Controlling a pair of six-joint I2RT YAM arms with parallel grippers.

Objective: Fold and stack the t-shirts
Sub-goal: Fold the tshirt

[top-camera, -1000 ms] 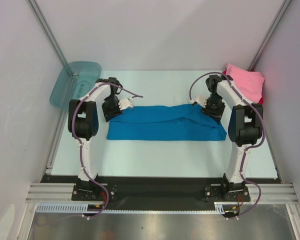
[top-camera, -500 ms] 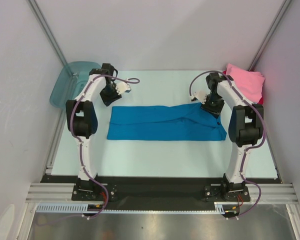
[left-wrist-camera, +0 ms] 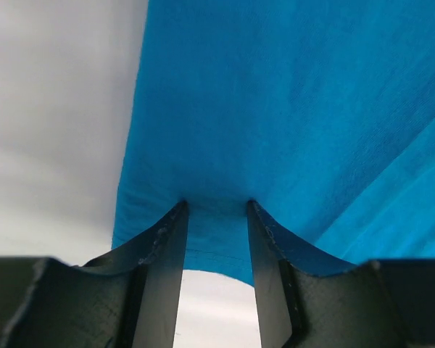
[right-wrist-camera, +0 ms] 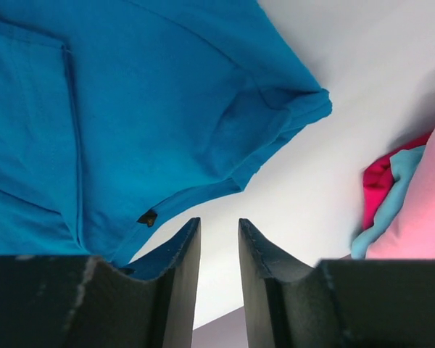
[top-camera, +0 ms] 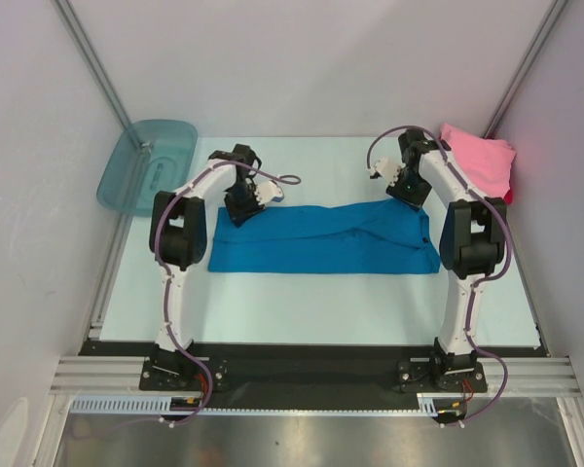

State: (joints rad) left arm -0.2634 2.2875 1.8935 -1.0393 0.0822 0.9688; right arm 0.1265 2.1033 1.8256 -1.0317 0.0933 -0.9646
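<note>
Blue t-shirt [top-camera: 321, 238] | left end effector [left-wrist-camera: 217, 205] apart at edge | right end effector [right-wrist-camera: 218, 221] apart beside

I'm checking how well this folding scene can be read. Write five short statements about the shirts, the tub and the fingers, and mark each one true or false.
1. The blue t-shirt lies on the table as a long folded band. True.
2. The right fingers clamp the blue t-shirt's sleeve. False: they stand apart over bare table beside the shirt, holding nothing.
3. The pink t-shirt sits at the table's far right corner. True.
4. The teal tub is next to the pink t-shirt. False: it is at the far left corner, opposite it.
5. The left fingers point at the blue t-shirt's edge. True.
</note>
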